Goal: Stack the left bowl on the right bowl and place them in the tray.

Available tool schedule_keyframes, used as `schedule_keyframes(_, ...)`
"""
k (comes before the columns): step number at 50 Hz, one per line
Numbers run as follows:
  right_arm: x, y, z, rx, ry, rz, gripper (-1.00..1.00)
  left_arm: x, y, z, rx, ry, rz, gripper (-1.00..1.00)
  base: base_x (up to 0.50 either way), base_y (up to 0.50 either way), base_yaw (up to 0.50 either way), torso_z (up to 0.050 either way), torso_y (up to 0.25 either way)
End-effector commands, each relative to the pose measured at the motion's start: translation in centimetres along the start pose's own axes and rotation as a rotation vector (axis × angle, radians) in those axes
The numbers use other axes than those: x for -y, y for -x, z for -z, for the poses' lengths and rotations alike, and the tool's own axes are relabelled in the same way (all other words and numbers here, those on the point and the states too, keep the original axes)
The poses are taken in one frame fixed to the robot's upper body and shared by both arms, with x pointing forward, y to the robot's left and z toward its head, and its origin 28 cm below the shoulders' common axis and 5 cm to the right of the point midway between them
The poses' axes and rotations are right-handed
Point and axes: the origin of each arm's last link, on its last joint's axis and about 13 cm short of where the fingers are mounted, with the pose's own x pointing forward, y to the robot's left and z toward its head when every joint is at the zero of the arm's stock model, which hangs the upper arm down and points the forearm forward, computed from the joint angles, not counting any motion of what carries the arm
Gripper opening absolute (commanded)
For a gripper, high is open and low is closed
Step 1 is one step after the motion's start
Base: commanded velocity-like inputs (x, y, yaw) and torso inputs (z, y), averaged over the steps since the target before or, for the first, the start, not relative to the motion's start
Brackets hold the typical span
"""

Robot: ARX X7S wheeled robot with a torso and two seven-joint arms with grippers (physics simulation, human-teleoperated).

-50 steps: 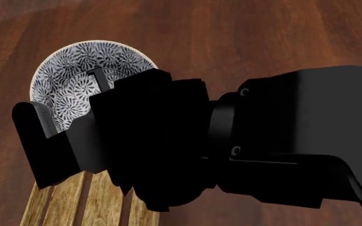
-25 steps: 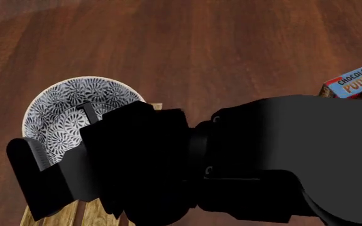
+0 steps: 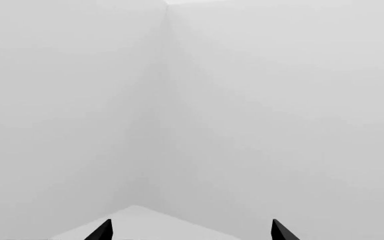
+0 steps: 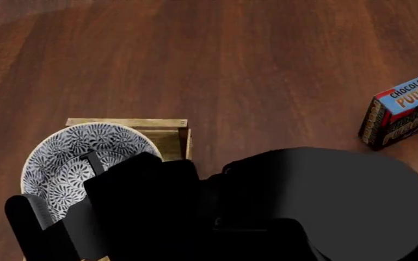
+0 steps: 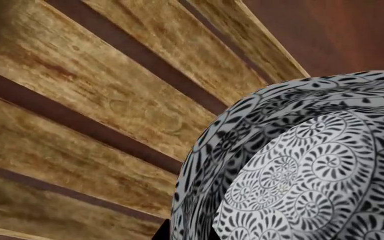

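A black-and-white patterned bowl point(image 4: 85, 155) hangs over the far end of the light-wood tray point(image 4: 129, 123) in the head view. My right gripper point(image 4: 56, 187) is shut on its rim, with one finger inside the bowl and one outside. In the right wrist view the bowl's underside point(image 5: 299, 165) sits just above the tray's slatted floor point(image 5: 98, 100), apart from it. It shows a darker outer band around a lighter one; I cannot tell whether this is one bowl or two nested. My left gripper point(image 3: 188, 232) is open and empty, facing white walls.
A chocolate pudding box point(image 4: 405, 109) stands on the dark wooden table point(image 4: 252, 65) at the right. My right arm point(image 4: 303, 206) hides most of the tray and the near table.
The bowl in my right gripper has come nearer and lower in the head view, over the tray. The tray's far end and the whole pudding box have come into view.
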Motion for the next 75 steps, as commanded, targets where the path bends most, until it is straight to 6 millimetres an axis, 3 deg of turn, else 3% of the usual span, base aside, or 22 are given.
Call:
schedule_keyframes(1, -0.5, -1.2, -0.4, -0.011, 0.046, -0.004, -1.00, 0.0, 0.0, 0.0, -0.006, 0.001, -0.004, 1.00, 0.00, 0.00, 0.00, 0.000, 0.000)
schedule_keyframes(20, -2.2, -3.2, -0.6, -0.002, 0.040, -0.063, -1.00, -0.2, -0.1, 0.5, -0.014, 0.004, -0.009, 1.00, 0.00, 0.00, 0.00, 0.001, 0.001)
schedule_keyframes(55, -2.9, -7.0, -0.7, -0.001, 0.015, -0.126, -1.00, -0.3, -0.1, 0.7, -0.019, 0.002, -0.014, 1.00, 0.00, 0.00, 0.00, 0.000, 0.000)
schedule_keyframes(56, -2.9, -6.9, -0.6, -0.002, 0.015, -0.124, 1.00, -0.3, -0.1, 0.7, -0.019, 0.002, -0.014, 1.00, 0.00, 0.00, 0.00, 0.000, 0.000)
schedule_keyframes(75, -2.5, -5.5, -0.9, -0.005, 0.026, -0.087, 1.00, -0.3, -0.1, 0.6, -0.017, 0.005, -0.012, 1.00, 0.00, 0.00, 0.00, 0.000, 0.000)
